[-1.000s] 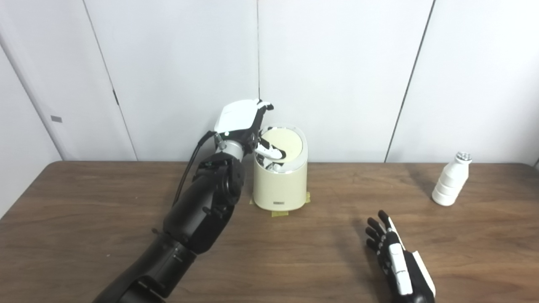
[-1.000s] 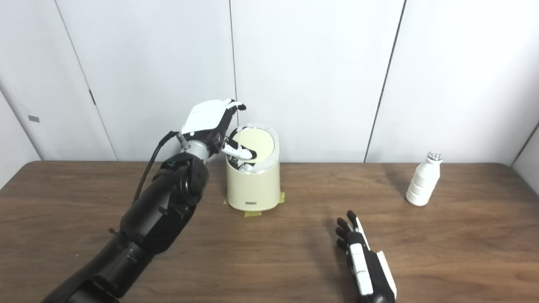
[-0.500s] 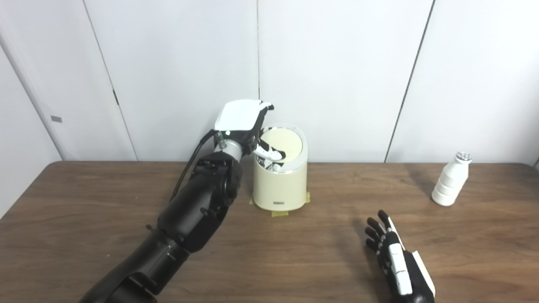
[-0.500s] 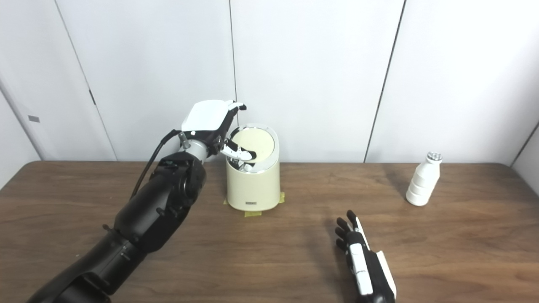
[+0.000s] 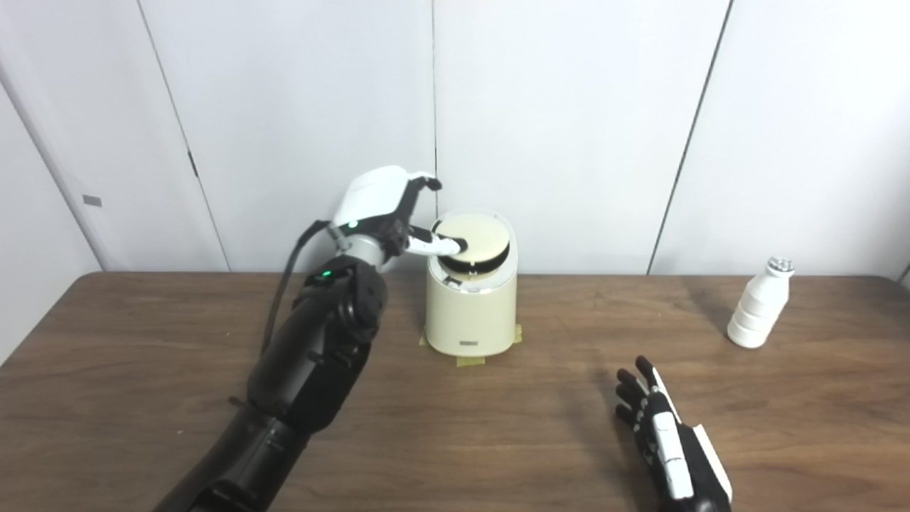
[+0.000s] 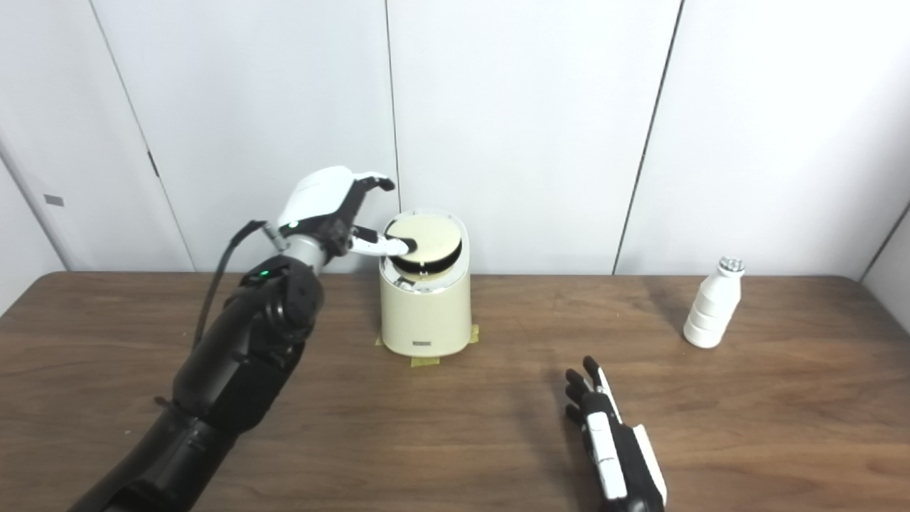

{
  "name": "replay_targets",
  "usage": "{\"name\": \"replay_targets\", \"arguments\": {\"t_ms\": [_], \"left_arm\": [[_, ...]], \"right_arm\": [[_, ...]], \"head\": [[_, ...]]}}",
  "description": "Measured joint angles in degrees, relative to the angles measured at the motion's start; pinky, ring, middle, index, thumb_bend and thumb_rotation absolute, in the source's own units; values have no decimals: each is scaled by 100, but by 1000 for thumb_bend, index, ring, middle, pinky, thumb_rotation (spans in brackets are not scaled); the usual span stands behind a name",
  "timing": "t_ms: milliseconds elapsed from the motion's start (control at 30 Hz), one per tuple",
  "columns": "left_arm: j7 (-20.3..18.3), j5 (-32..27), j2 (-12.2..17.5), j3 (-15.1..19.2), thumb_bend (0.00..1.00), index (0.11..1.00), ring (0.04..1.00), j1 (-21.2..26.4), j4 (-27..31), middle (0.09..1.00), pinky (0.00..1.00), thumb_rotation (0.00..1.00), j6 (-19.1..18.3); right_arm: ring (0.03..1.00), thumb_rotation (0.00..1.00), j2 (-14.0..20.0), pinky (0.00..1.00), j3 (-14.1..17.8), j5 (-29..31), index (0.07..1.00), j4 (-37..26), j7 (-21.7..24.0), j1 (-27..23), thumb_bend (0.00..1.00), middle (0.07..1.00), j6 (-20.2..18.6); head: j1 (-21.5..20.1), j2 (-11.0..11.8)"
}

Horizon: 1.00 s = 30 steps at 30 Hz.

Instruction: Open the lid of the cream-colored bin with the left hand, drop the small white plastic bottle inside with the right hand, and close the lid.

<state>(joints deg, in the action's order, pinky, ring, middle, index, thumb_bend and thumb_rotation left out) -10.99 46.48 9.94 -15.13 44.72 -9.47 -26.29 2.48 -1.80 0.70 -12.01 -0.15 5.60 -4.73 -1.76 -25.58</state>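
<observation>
Left eye view: left hand [image 5: 387,213] holding lid [image 5: 473,240] ajar with one digit — could slip, snapping shut; right hand [image 5: 672,444] open, empty.

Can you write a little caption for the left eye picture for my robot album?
Left hand tips the bin lid partly open while the bottle waits.

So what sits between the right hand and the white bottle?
Nothing: both eye views show only bare table between the right hand and the white bottle.
</observation>
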Motion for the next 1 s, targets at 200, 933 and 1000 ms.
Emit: {"name": "replay_targets", "arguments": {"t_ms": [200,933,1000], "left_arm": [[122,-351,-463,941,474,788,707,-325,611,783,575,189,-67],[94,-2951,-812,1985,417,900,870,-2596,2629,899,828,886,-51],[111,-3203,-769,2023,429,898,871,-2903,2671,902,832,861,0]], "right_arm": [[932,1000,2,919,15,42,998,2,10,-3,527,937,-6],[843,524,49,716,109,-506,929,-513,-31,-50,578,868,-584],[842,467,47,704,142,-498,928,-521,-34,-70,558,865,-590]], "head": [[9,-26],[-44,-237],[-61,-272]]}}
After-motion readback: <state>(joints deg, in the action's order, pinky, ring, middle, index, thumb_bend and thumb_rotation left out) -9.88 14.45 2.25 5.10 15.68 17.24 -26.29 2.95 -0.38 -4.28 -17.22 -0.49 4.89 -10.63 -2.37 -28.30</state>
